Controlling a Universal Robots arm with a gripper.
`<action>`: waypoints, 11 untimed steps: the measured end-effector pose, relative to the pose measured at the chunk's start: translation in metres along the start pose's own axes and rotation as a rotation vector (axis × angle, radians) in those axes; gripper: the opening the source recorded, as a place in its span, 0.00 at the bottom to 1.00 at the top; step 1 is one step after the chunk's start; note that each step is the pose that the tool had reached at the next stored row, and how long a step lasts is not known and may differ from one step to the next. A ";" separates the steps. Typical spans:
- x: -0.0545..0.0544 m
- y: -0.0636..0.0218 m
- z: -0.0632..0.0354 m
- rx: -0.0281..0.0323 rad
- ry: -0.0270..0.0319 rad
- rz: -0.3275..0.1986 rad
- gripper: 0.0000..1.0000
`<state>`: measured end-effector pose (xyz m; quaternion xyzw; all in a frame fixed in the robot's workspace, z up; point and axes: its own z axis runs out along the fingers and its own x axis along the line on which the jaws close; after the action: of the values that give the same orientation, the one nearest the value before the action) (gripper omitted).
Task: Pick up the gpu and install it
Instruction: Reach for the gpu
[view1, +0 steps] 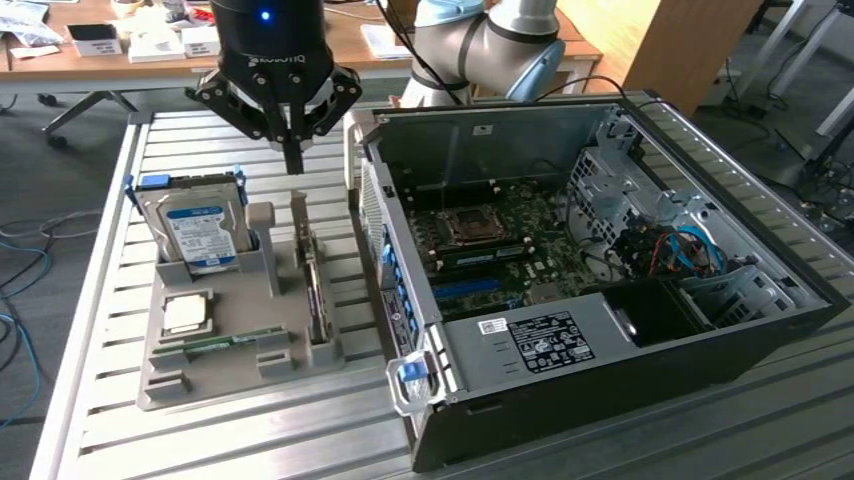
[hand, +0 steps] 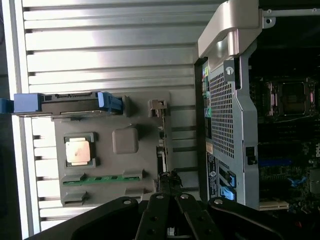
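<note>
The gpu stands on its edge in a slot of the grey holder tray, a thin green card seen almost edge-on beside the open computer case. In the wrist view the gpu appears as a narrow strip with its metal bracket end toward the far side of the tray. My gripper hangs above the far end of the card, its two fingers shut together with nothing between them. The fingertips hover over the card's near end in the wrist view, apart from it.
On the tray sit a silver hard drive with blue rails, a processor chip and a green memory stick. The case lies open on the slatted metal table, showing its motherboard. A desk with boxes stands behind.
</note>
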<state>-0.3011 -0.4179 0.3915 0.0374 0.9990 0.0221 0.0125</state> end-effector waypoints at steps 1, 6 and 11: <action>0.000 -0.0004 0.0000 -0.0001 -0.0001 0.000 0.11; 0.000 -0.0011 0.0000 0.0002 -0.0001 0.000 0.11; 0.000 -0.0011 0.0000 0.0002 0.0000 0.000 0.11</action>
<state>-0.3014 -0.4190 0.3914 0.0374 0.9990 0.0220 0.0125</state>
